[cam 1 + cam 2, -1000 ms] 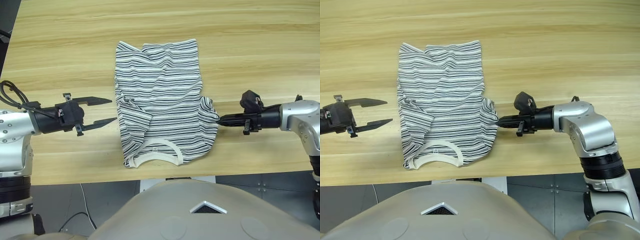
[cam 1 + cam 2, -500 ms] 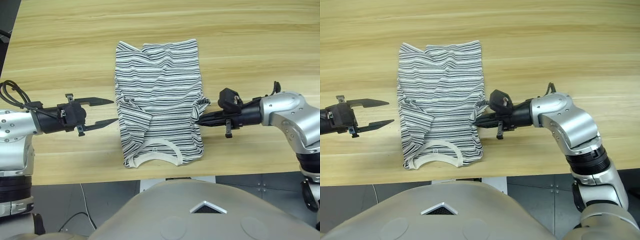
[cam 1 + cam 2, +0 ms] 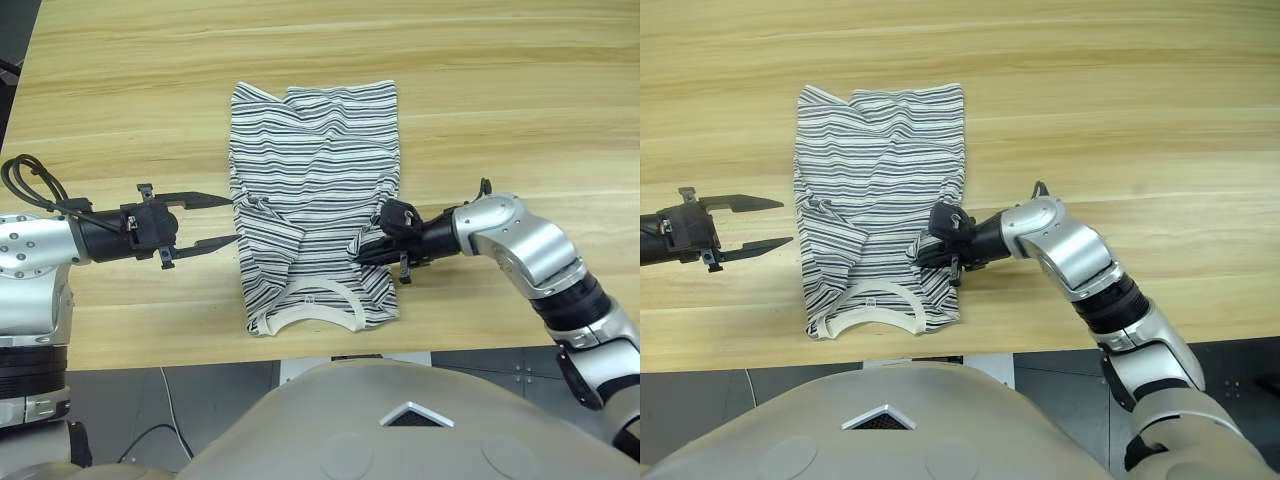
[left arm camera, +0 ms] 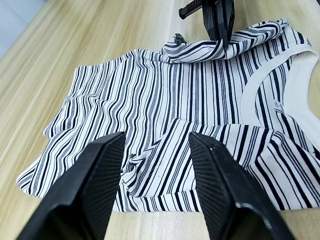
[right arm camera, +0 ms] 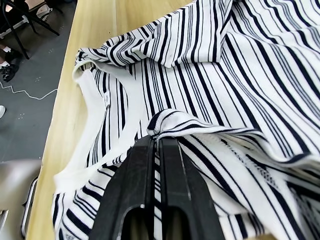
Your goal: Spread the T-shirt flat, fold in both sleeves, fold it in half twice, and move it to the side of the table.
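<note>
T-shirt (image 3: 315, 190) fold pinched in right gripper (image 5: 159, 141), plainest from its wrist; left gripper (image 3: 226, 218) wide at shirt's edge.

Fingertips of the right gripper (image 3: 360, 250) lie buried in the bunched sleeve (image 3: 386, 212) of the T-shirt (image 3: 310, 150), apparently pinching a fold. The shirt panel beneath that sleeve is hidden. The table (image 3: 520, 90) is cut off by the frame at its far and right sides.
</note>
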Robot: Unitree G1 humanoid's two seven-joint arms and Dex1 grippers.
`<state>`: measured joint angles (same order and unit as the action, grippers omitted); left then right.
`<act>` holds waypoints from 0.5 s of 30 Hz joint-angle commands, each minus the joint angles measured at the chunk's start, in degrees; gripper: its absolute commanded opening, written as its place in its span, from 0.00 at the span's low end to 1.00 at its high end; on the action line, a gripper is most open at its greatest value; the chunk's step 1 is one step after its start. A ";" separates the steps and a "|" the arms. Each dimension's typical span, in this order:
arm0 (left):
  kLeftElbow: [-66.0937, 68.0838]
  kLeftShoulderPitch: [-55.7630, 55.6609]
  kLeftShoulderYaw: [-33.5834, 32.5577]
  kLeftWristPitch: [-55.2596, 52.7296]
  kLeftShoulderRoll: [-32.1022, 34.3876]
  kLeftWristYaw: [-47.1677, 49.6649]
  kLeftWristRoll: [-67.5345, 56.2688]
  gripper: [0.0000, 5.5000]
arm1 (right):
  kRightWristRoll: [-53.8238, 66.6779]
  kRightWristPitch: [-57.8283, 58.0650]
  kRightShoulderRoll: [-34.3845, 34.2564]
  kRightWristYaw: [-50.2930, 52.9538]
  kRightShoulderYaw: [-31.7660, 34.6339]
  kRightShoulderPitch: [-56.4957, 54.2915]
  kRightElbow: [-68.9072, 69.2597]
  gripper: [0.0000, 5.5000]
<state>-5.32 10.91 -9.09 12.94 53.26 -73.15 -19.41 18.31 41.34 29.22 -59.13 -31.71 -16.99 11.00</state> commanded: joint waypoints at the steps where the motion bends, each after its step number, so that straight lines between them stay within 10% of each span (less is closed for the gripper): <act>1: 0.49 -1.78 0.78 -0.13 0.25 -0.27 0.24 0.43 | -1.69 -1.26 -1.22 0.52 -0.72 -1.02 -3.04 0.10; 15: 0.66 -3.66 2.68 -0.68 0.26 -0.22 0.38 0.43 | -0.43 -1.52 0.44 -1.10 2.28 0.93 -0.57 0.54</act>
<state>-4.87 8.10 -6.85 12.67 53.27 -73.17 -19.41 17.18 39.66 28.02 -60.10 -31.65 -16.58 8.59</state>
